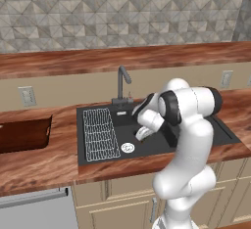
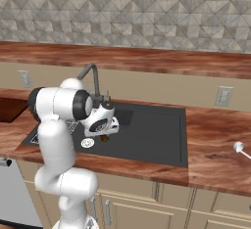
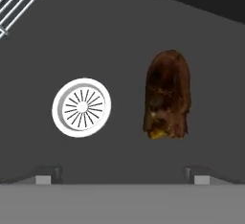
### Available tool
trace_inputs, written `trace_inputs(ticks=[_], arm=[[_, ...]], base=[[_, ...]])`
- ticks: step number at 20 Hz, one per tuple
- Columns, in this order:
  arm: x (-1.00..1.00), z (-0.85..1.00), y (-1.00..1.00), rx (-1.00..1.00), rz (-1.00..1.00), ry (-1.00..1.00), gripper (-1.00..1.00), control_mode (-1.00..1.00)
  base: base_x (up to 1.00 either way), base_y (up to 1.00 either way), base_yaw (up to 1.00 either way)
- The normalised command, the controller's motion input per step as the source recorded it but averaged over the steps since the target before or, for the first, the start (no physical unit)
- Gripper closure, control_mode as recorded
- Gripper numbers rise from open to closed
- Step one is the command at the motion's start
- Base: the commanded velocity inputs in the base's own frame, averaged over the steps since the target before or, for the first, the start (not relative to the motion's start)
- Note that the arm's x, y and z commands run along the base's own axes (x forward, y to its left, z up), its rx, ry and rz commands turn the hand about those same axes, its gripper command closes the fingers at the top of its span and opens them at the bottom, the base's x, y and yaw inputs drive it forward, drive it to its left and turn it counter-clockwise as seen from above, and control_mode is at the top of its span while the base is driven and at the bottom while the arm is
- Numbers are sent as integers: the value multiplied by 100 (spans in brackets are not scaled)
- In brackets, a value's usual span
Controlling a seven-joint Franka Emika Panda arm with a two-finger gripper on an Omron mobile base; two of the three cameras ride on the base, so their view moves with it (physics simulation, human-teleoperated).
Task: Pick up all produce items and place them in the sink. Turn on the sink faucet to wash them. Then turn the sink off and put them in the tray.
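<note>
One produce item already lies in your sink beside the drain; claw spread above it; washing and tray remain.

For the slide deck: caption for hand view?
Open claw above the produce item lying beside the drain in the sink.

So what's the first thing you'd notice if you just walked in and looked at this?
Probably the big white robot arm bending down into the black sink. On the sink floor lies a brown lumpy piece of produce, right beside the round silver drain. The tool hangs open above them, holding nothing.
</note>
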Motion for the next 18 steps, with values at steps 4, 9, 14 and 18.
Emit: trace_inputs(ticks=[4,9,14,18], arm=[[50,-17,1,0,5,-20,-100,-100],[37,-2,-5,0,1,-13,-100,-100],[27,-24,0,-5,0,-3,-100,-100],[31,-9,-9,-1,0,-1,-100,-100]], base=[[0,0,0],[0,0,0],[0,0,0],[0,0,0]])
